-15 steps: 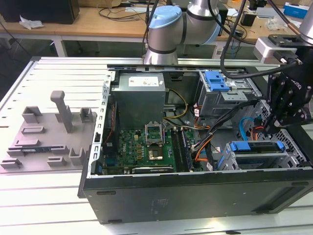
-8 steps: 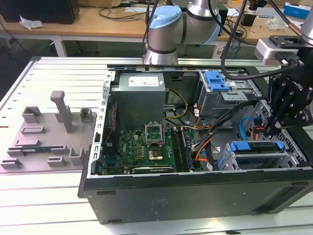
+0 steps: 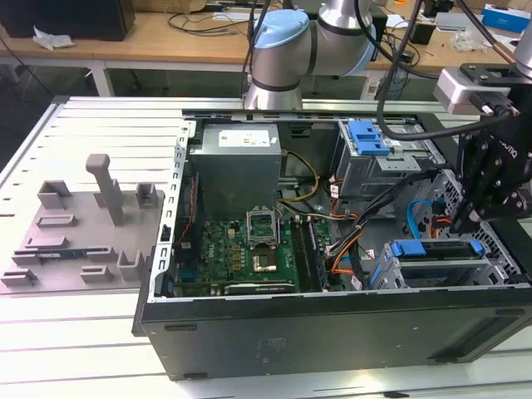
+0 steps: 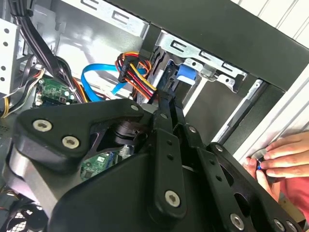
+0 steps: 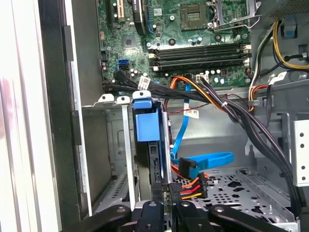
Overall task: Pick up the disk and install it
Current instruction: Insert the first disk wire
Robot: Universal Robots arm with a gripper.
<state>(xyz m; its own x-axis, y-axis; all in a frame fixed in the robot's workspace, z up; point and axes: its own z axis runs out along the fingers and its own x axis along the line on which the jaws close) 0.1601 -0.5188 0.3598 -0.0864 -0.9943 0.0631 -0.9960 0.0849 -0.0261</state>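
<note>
Room: wooden desks (image 3: 166,37) strewn with leads stand beyond the far side of the case.
Bench: a slotted metal bench (image 3: 100,125) carries the open case (image 3: 332,332). A grey tray (image 3: 83,241) of moulded holders lies just beside the case, on the exterior view's left.
Disk: the disk (image 5: 146,126) stands on edge in the metal bay (image 5: 126,145) at one corner of the case, well apart from the power box (image 3: 237,166). Its blue frame shows above the bay's rim. Whether it is fully home I cannot tell.
End effector: my end effector (image 3: 461,218) hangs over that same corner of the case, close to the disk. I cannot tell whether it is clenched on the disk or released.
Cables: a blue ribbon (image 5: 212,158) and a red-yellow-black bundle (image 5: 188,186) crowd the disk inside the case.
Hand: a person's hands are by the bench's edge, away from the case.
Step, as I judge it: seating the disk in the bay.
Doing it well: I would keep the disk square to the bay's walls and press only along the slot, slowly, so the frame does not jam. The ribbon and bundle should stay out from under it. I would also mind the hands by the bench's edge.
</note>
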